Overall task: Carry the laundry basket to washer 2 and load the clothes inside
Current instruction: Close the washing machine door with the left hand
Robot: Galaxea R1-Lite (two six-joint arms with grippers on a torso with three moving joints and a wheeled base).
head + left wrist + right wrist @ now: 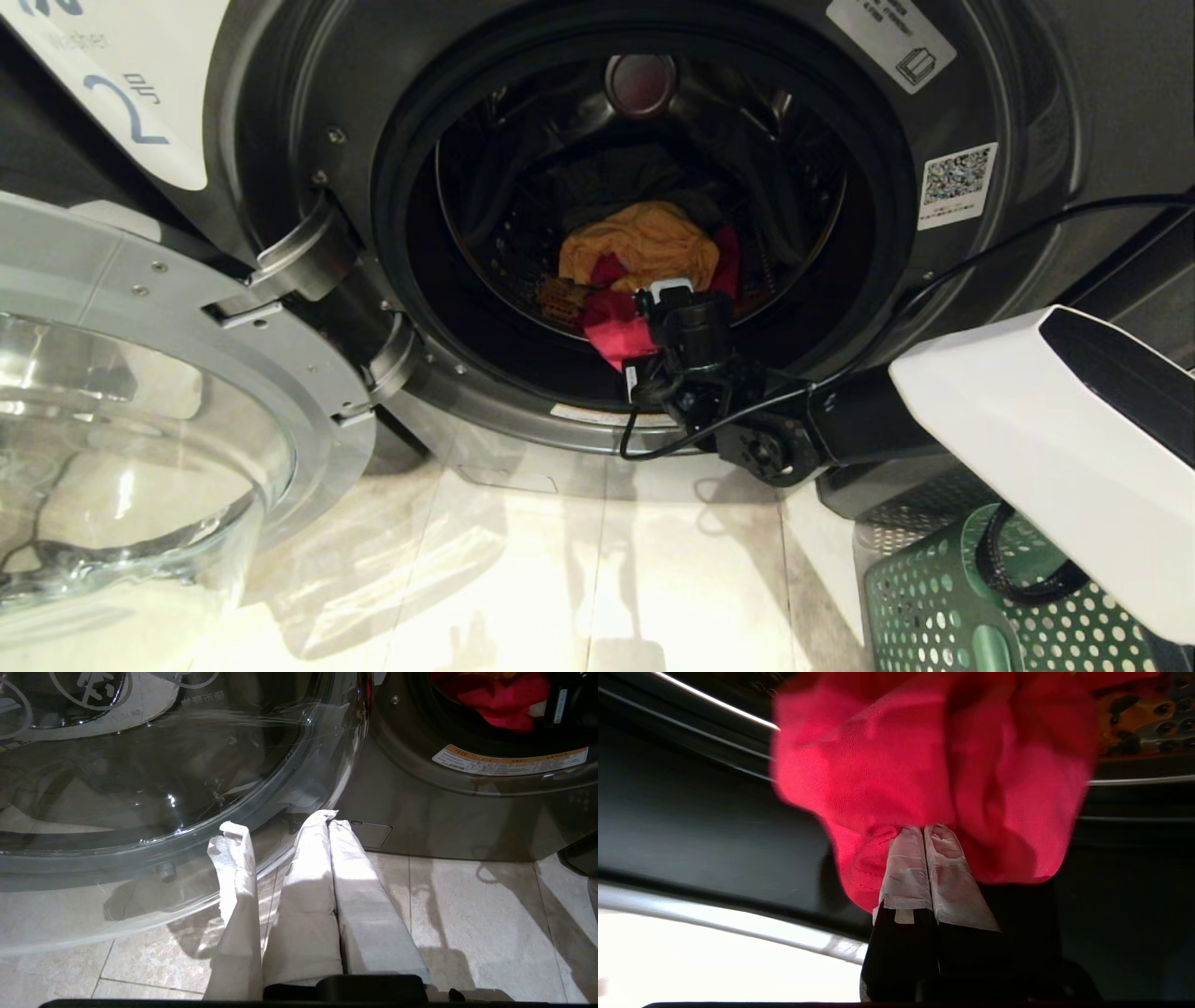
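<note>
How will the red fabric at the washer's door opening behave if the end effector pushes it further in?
Likely floppy: the red fabric sags in folds around the right end effector, shut on it. Probably light, bunching rather than sliding. A trailing edge draped over the door seal could snag.

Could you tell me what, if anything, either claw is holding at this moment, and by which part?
The right claw pinches the pink-red clothes by a lower fold, at washer 2's opening. The left claw is shut on nothing.
</note>
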